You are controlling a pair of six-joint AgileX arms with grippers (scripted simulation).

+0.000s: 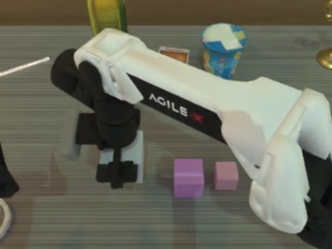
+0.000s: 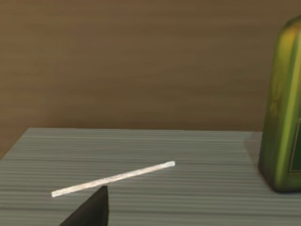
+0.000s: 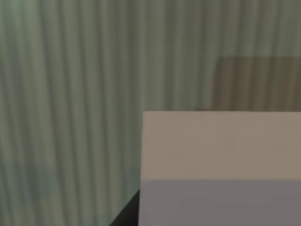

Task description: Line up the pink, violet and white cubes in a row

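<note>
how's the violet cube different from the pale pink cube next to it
The matte violet-purple cube is larger than the small pale pink cube, and its colour is deeper and more saturated. The violet-purple cube lies toward the table's left, nearer the right gripper; the pale pink cube lies to its right, with a narrow gap between them. Both are plain, unmarked cubes resting flat on the grey table, side by side in a row, and neither is being held.

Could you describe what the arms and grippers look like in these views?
The right arm has glossy white shells over black joints, with a black band lettered AGILE and a red X. The right gripper is black and blocky. Of the left arm, only a black edge shows.
</note>
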